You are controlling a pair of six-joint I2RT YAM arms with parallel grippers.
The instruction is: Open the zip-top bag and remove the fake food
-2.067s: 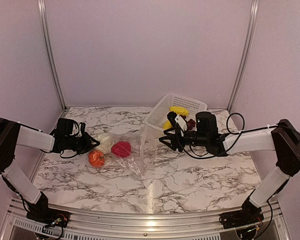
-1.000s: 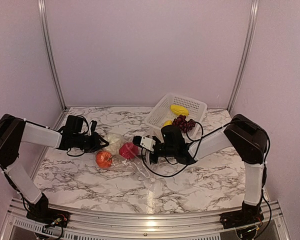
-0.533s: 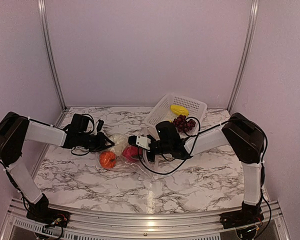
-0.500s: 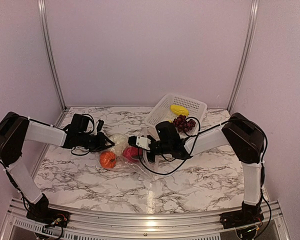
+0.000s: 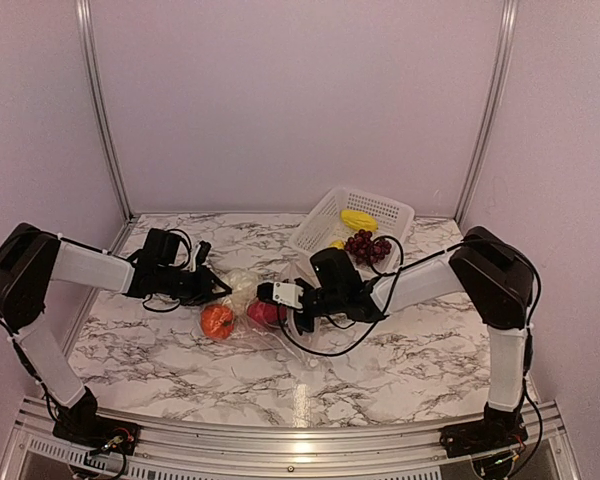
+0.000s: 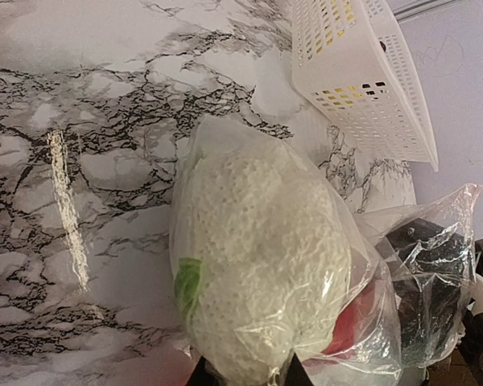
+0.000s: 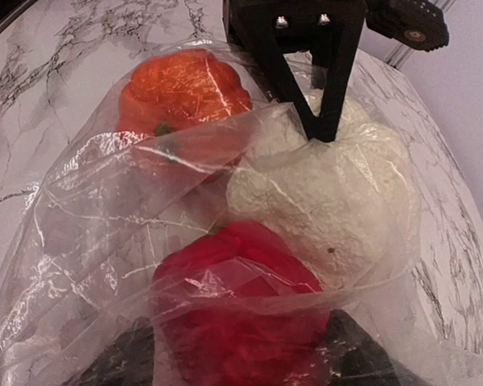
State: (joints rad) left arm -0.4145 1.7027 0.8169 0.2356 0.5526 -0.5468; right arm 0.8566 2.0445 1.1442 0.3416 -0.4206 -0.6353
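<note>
The clear zip-top bag (image 5: pixel 280 328) lies crumpled mid-table, holding the red apple (image 5: pixel 264 313), the orange round piece (image 5: pixel 217 320) and the white lumpy piece (image 5: pixel 242 290). My left gripper (image 5: pixel 223 293) is shut, pinching the bag's film at its left end against the white piece (image 6: pixel 262 257). My right gripper (image 5: pixel 272 306) reaches into the bag's open right end. Its fingers sit on either side of the apple (image 7: pixel 237 305) and are opening. The orange piece (image 7: pixel 181 92) and white piece (image 7: pixel 330 201) lie beyond it.
A white perforated basket (image 5: pixel 315 225) stands at the back right, tilted, with a dark grape bunch (image 5: pixel 365 245) and yellow fruits (image 5: pixel 358 219) in it. Its wall (image 6: pixel 362 88) shows in the left wrist view. Purple walls and metal posts enclose the marble table.
My right gripper has swung left from beside the basket into the bag's mouth and settled around the apple. My left gripper has shifted right along with the bag.
</note>
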